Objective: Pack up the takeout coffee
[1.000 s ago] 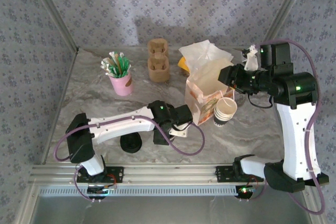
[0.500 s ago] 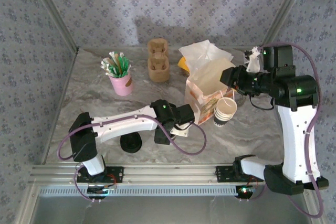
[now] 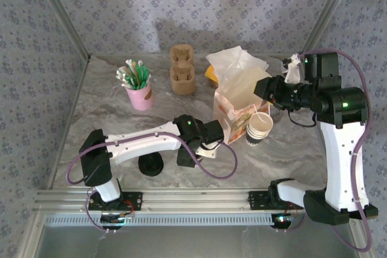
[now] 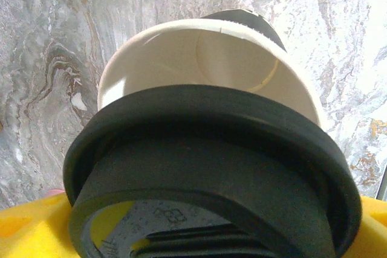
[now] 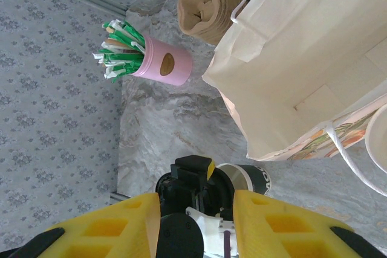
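Observation:
The takeout coffee cup point(image 4: 205, 58) stands upright on the marble, its open pale mouth toward my left gripper point(image 4: 211, 228); its lower part point(image 5: 257, 178) is dark. A black lid point(image 4: 205, 137) stands tilted in front of that mouth, not seated on it. It spans the gap between my yellow left fingers point(image 4: 24, 228). From above, the left gripper point(image 3: 219, 132) sits low beside the paper bag point(image 3: 239, 104). My right gripper point(image 3: 264, 87) hovers over the bag's right rim. Its fingers stand apart around nothing point(image 5: 196, 200).
A stack of lidless paper cups point(image 3: 260, 126) stands right of the bag. A stack of black lids point(image 3: 150, 165) sits near the left arm. A pink cup of stirrers point(image 3: 140, 95) and brown cup carriers point(image 3: 181, 67) stand at the back. The bag's loose handle point(image 5: 347, 149) hangs at its front.
The right arm has shifted slightly to the right above the bag. The left arm has edged a little toward the bag.

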`<state>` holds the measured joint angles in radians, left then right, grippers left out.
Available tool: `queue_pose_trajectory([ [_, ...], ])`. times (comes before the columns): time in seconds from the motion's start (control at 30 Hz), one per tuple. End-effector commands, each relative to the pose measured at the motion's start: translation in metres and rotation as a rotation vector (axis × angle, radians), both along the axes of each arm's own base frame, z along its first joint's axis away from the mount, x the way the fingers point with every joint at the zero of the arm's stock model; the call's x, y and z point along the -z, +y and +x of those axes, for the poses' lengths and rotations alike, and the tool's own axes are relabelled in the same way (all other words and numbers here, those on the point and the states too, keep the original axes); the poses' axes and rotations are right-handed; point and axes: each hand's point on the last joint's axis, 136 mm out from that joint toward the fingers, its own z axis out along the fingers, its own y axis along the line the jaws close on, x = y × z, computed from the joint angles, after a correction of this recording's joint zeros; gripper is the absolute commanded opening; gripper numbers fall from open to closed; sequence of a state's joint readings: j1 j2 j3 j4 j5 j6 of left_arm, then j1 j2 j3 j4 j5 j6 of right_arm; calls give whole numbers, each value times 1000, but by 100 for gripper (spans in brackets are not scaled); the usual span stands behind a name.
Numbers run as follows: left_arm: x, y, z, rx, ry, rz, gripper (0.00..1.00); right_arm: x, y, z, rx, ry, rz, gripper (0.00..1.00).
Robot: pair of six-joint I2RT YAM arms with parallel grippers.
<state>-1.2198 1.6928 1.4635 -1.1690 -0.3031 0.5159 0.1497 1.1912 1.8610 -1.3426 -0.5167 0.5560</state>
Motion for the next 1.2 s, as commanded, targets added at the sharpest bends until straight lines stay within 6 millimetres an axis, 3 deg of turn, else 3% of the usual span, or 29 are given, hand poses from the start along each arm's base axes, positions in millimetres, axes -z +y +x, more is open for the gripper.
queue_pose_trajectory([
  [0.0, -8, -1, -4, 27, 13, 3, 91, -4, 0, -4, -13, -22, 4, 38],
  [0.93, -10, -17, -9, 39, 44, -22, 98, -3, -2, -6, -10, -26, 0, 39],
  [1.07, -24, -20, -7, 27, 21, -64, 99, -4, -2, -7, -12, -30, 3, 40],
  [1.17, -53, -24, -5, 18, -7, -157, 100, -9, -1, -9, -26, -49, 4, 44],
])
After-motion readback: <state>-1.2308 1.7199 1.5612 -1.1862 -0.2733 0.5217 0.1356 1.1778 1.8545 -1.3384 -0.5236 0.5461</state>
